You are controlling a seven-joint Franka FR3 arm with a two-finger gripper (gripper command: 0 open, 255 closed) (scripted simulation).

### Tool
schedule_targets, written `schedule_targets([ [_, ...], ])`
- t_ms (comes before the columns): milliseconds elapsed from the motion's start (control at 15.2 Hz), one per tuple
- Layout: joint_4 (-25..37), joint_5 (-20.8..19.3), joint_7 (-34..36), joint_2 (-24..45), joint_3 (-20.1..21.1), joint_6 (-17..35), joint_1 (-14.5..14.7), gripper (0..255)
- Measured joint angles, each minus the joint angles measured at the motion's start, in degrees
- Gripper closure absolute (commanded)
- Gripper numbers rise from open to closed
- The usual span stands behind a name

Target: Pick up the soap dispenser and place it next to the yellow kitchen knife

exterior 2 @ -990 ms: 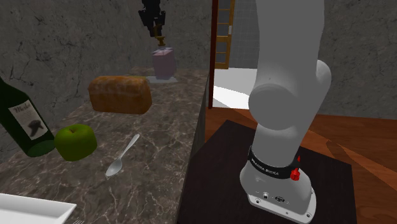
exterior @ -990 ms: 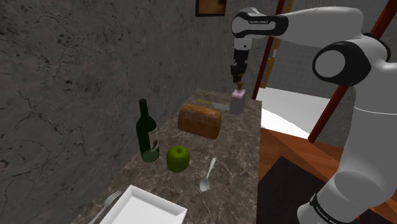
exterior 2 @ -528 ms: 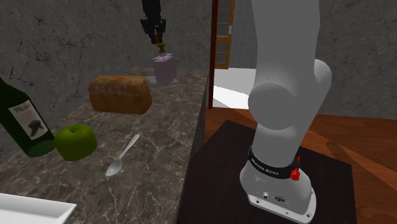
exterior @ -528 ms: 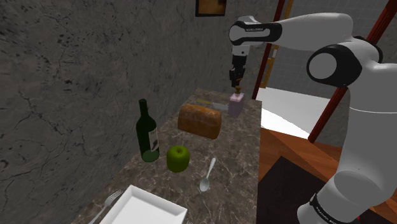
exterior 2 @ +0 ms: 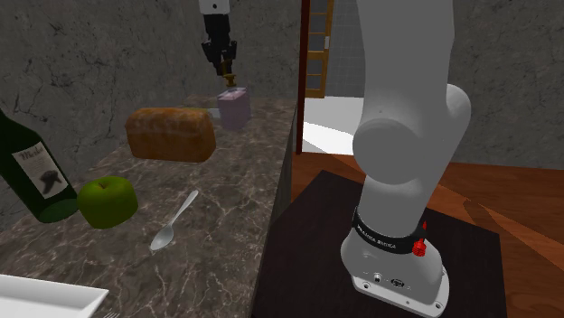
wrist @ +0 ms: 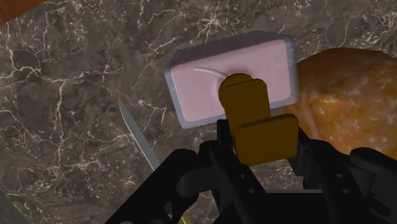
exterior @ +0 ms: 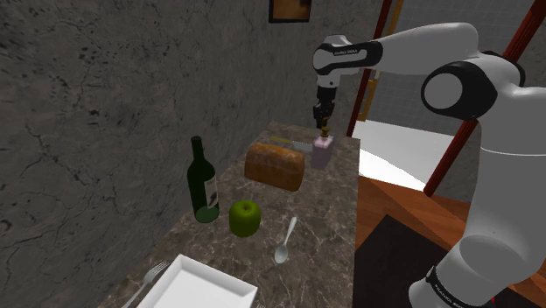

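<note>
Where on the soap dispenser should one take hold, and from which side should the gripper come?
Grip the narrow brown pump from straight above. The dispenser is upright, its pink body is broad and blocky, and the bread lies close beside it, so a side approach looks crowded. The gripper clasps the pump this way.

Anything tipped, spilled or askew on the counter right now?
Nothing stands out. The wine bottle stands upright; loaf, apple and spoon rest on the counter, no spill. The gripper clasps the soap dispenser by its pump.
</note>
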Motion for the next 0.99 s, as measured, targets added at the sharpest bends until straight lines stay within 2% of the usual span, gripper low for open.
schedule_targets([
  [396,-4.2,0.1,-0.4,0.4,0.0,4.5,0.0,255],
  [792,-4.7,0.1,-0.3,0.5,0.0,5.2,0.1,255],
  [858,-4.7,0.1,-0.3,0.5,0.0,5.3,0.1,0],
  [990,-4.7,0.1,-0.3,0.5,0.0,5.3,0.1,0],
])
